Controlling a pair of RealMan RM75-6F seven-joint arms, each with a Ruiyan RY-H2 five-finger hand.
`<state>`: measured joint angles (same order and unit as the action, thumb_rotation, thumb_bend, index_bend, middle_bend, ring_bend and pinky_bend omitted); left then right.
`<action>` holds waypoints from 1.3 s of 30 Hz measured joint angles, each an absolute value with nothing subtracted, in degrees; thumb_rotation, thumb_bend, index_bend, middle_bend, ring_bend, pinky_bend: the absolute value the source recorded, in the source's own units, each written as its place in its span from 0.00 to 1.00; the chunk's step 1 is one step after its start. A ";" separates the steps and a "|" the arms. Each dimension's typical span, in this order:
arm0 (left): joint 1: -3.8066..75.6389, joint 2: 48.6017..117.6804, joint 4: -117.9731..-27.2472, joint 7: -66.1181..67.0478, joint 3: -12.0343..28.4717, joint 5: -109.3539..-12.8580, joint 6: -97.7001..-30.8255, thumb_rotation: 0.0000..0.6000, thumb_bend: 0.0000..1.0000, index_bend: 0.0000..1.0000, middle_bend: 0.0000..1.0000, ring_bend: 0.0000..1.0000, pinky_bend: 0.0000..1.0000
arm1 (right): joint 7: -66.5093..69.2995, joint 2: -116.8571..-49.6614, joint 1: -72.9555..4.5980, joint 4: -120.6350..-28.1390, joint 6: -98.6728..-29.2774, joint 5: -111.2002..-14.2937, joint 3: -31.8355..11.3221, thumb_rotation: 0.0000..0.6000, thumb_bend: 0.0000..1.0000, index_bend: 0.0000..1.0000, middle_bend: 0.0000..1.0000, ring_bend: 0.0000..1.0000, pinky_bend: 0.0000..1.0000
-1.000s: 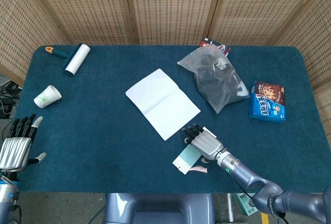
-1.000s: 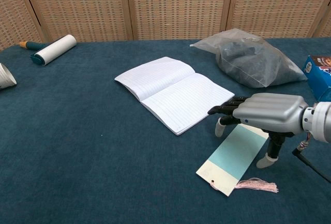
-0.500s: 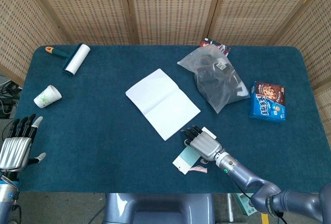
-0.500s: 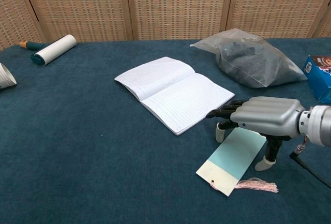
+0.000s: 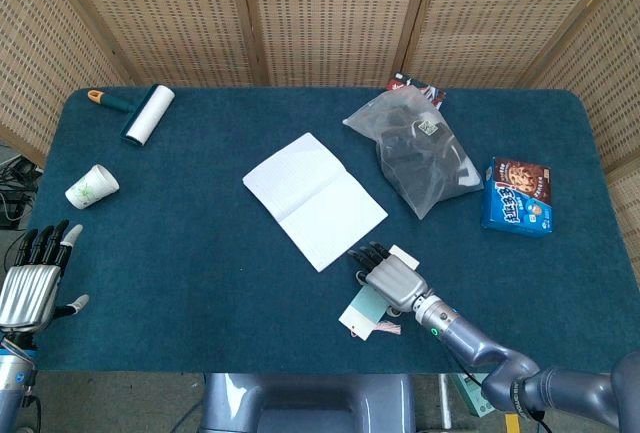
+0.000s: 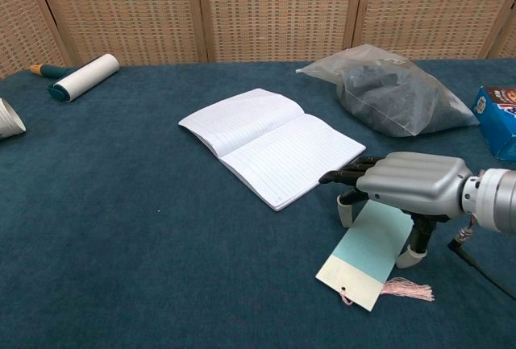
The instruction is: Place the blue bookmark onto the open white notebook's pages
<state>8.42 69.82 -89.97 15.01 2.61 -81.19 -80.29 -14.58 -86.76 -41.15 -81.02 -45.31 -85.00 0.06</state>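
Note:
The white notebook [image 5: 314, 200] [image 6: 270, 143] lies open in the middle of the table. The blue bookmark [image 5: 360, 315] [image 6: 363, 252], with a pink tassel [image 6: 407, 288] at its near end, sits just in front of the notebook's right corner. My right hand [image 5: 393, 278] [image 6: 411, 184] arches over the bookmark's far end and pinches it between thumb and fingers, so the card now slants. My left hand [image 5: 30, 288] hangs open beyond the table's left front edge, fingers spread, holding nothing.
A lint roller [image 5: 148, 113] [image 6: 81, 77] and a paper cup [image 5: 92, 185] [image 6: 8, 118] lie at the far left. A clear plastic bag [image 5: 420, 153] [image 6: 395, 91] of dark items and a blue cookie box [image 5: 518, 196] [image 6: 498, 111] sit to the right.
My right hand has settled lower onto the bookmark's far end and closed on it. The bookmark has turned and its near end has shifted slightly right. The left hand has not moved.

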 measured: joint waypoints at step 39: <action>8.59 69.31 -90.08 13.87 2.65 -80.81 -80.00 1.00 0.00 0.00 0.00 0.00 0.00 | -22.95 -84.27 -42.98 -85.49 -47.24 -79.02 -3.58 1.00 0.20 0.58 0.06 0.00 0.04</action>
